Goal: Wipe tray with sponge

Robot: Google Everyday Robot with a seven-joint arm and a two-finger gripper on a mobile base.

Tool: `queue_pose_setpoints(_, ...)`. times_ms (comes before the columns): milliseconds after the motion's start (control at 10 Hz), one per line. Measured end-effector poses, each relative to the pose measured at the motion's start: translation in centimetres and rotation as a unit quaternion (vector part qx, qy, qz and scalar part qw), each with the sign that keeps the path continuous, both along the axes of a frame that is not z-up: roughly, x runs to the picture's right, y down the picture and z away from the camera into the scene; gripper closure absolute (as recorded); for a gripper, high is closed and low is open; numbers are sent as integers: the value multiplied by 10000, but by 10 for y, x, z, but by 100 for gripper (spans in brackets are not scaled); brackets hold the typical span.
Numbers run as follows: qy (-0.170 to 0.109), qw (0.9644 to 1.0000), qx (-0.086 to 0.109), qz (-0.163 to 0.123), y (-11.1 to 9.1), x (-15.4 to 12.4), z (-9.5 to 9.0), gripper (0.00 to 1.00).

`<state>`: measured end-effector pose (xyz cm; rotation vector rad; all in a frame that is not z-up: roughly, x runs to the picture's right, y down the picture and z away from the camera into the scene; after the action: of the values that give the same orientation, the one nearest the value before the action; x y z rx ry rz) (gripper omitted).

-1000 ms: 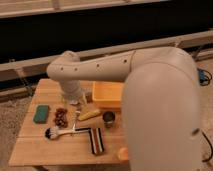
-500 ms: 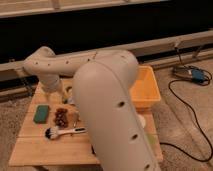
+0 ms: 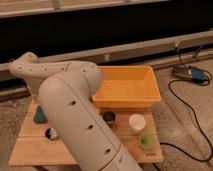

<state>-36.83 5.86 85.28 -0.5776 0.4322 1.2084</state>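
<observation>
The gripper (image 3: 34, 100) hangs low over the left edge of the tabletop, mostly covered by the robot's own arm. I cannot tell whether it is released or clenched on anything. Just below it lies the small teal-green sponge block (image 3: 39, 116), on the wood near the left edge, with its right side hidden behind the arm. The pale beige arm (image 3: 75, 115) fills the foreground. It rises from the bottom, bends above the back left corner, and drops toward the sponge.

A small black-and-white object (image 3: 50, 133) sits in front of the sponge, beside the arm; what it is I cannot make out. The large yellow-orange rectangular plastic tray (image 3: 126, 103) stands on the back right part of the slatted wooden tabletop (image 3: 30, 150), well apart from the sponge. In front of the tray stand a dark round cup (image 3: 109, 118) and a white round cup (image 3: 136, 122). A green round thing (image 3: 146, 140) lies near the front right corner. On the grey floor to the right, a black cable (image 3: 172, 100) loops toward a small blue device (image 3: 196, 75).
</observation>
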Motion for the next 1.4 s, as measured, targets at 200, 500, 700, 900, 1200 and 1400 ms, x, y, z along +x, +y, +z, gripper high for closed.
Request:
queue_pose_setpoints(200, 49, 9999, -53, -153, 20, -4, 8, 35)
queue_pose_setpoints(500, 23, 9996, -150, -229, 47, -1, 14, 35)
queue_pose_setpoints(700, -135, 9994, -214, -232, 53, -13, 9, 35)
queue_pose_setpoints(900, -282, 9990, -262, -212, 53, -24, 4, 35)
queue_pose_setpoints(1200, -357, 9985, -292, -309, 55, -37, 0, 35)
queue_pose_setpoints(1400, -284, 9984, -275, -415, 61, -40, 3, 35)
